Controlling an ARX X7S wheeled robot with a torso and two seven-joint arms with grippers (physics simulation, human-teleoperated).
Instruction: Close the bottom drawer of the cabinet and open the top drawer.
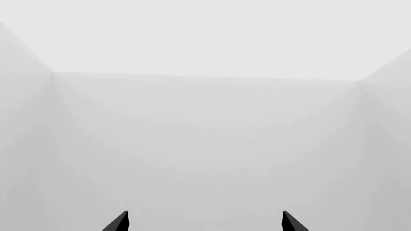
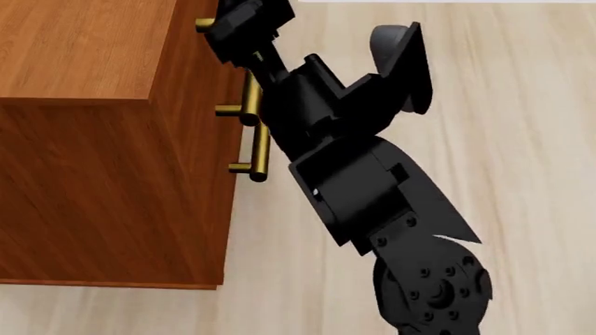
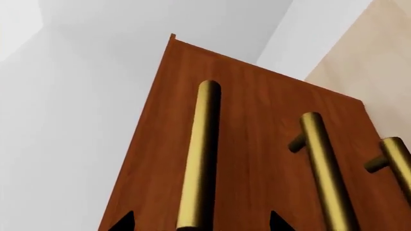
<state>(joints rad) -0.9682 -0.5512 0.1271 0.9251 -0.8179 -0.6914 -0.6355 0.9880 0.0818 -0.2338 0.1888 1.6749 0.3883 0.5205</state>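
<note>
Brass handle (image 3: 199,159) between right claw (image 3: 196,224) tips

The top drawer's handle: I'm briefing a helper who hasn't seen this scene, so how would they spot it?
Find the reddish-brown cabinet against the white wall. Three brass bars run side by side down its front. The top drawer's handle is the one nearest the cabinet's top edge, lying between the right tool's two dark tips.

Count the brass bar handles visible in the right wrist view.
3. One handle runs between the right gripper fingertips; a second handle sits beside it; a third handle is cut off at the picture's edge. All are on the cabinet front.
</note>
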